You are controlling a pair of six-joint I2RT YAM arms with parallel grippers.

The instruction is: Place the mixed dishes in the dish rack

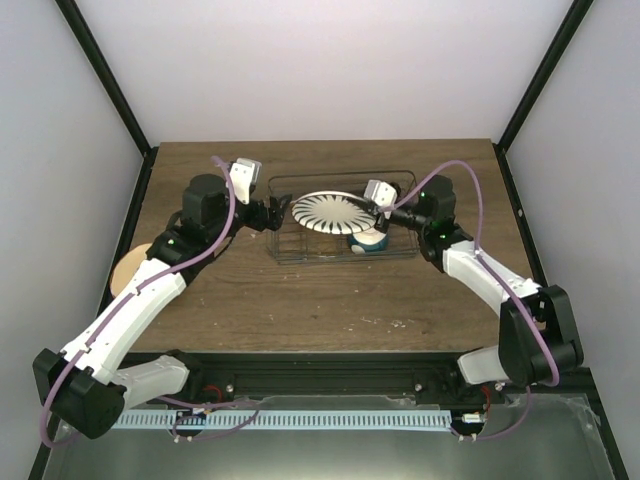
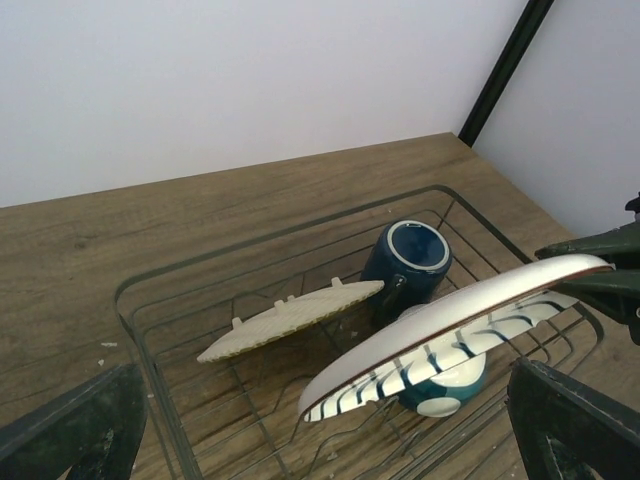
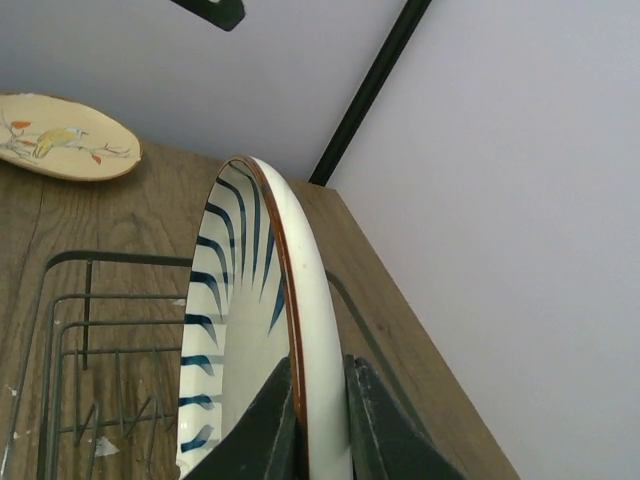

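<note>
My right gripper (image 3: 318, 380) is clamped on the rim of the striped plate (image 1: 330, 212), holding it tilted over the dish rack (image 1: 283, 255), where the blue cup (image 2: 408, 258) and yellow grid plate (image 2: 295, 318) already sit. My left gripper (image 1: 272, 214) stands wide open and empty at the rack's left end. Next, I reckon, I tip the plate upright and lower it between the dividers, clear of the cup.
</note>
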